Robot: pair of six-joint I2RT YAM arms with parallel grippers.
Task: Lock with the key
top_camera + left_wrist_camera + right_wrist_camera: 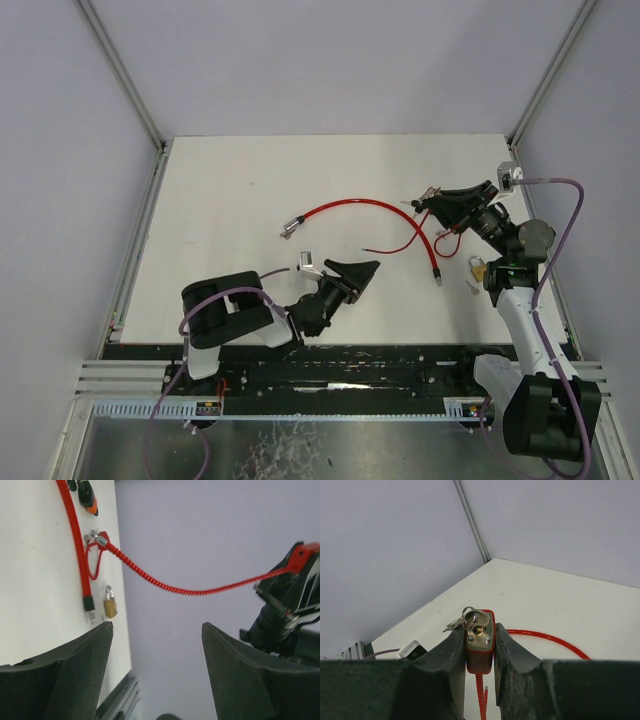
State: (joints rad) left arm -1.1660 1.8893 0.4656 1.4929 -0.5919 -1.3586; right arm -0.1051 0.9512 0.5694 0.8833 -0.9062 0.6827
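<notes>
My right gripper point(480, 632) is shut on a red-cased padlock point(480, 652) and holds it up above the table, keyhole end towards the camera. A key point(477, 619) sits in the keyhole, with a ring of spare keys point(454, 624) hanging to the left. A thin red coiled cable point(170, 586) runs from the lock through the air above the table. In the top view the lock point(432, 203) is at the right gripper's tips point(436, 206). My left gripper point(368, 271) hovers mid-table, open and empty point(156, 627), pointing towards the held lock point(304, 555).
A thicker red cable point(350, 209) arcs across the table, with metal ends at the left point(291, 228) and at the right point(437, 279). A small brass padlock point(480, 265) lies near the right arm, also in the left wrist view point(110, 602).
</notes>
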